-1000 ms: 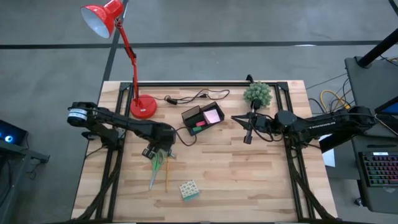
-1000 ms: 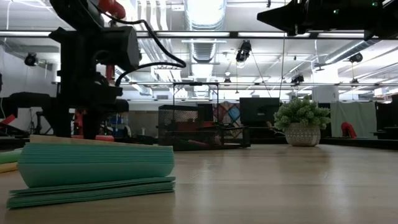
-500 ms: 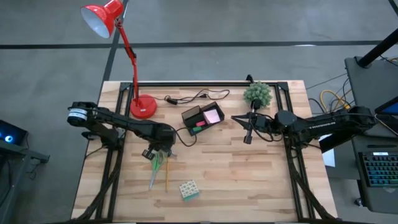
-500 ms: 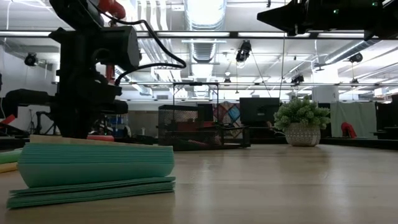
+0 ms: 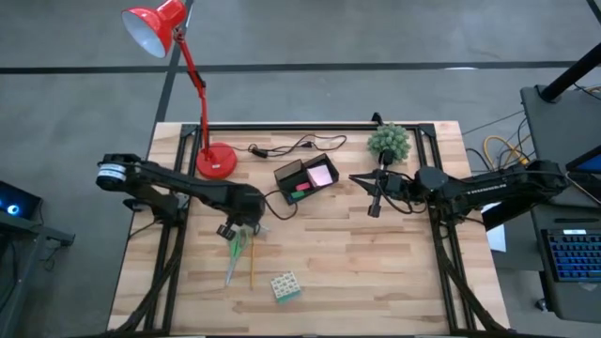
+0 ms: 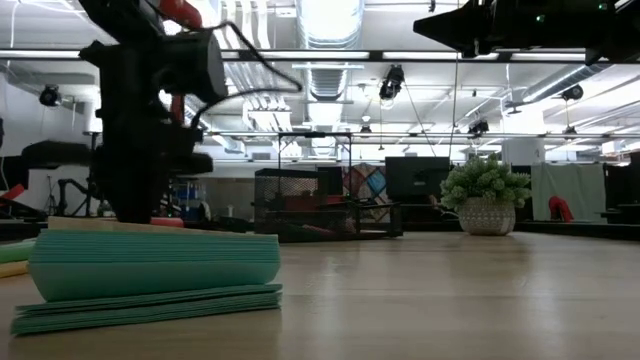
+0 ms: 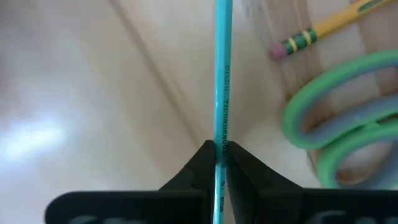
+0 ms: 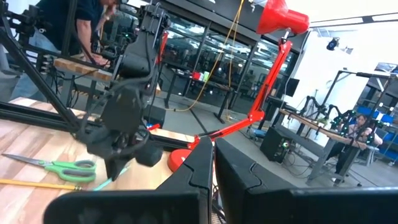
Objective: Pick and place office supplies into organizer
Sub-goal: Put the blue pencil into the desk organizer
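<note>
My left gripper (image 5: 238,230) points down over the table's left-middle, shut on a teal pencil (image 7: 221,81). Beside the teal pencil lie green-handled scissors (image 5: 235,253) and a yellow pencil (image 5: 251,268) with its eraser end (image 7: 283,46) nearest. A stack of teal paper sits near the front edge. The black organizer (image 5: 291,172) holds a pink sticky-note pad (image 5: 321,175) and small erasers (image 5: 300,191). My right gripper (image 5: 375,203) hangs shut and level at centre right, touching nothing. My left gripper pinches the teal pencil's shaft (image 7: 221,134) at its printed lettering, between the two fingers (image 7: 200,163). The fingers come from above, pointing down, and lie across the teal pencil. The teal pencil runs level out past the fingers; whether it is clear of the table I cannot tell.
A red desk lamp stands on its round base (image 5: 217,162) at the back left, its cord (image 5: 296,145) trailing along the back. A small green plant (image 5: 390,142) stands at the back right. Bare wood lies to the right of the paper stack.
My left gripper has shut on the teal pencil, then started upward with it; it shows blurred in the low view. The scissors, yellow pencil and paper stack have stayed in place.
</note>
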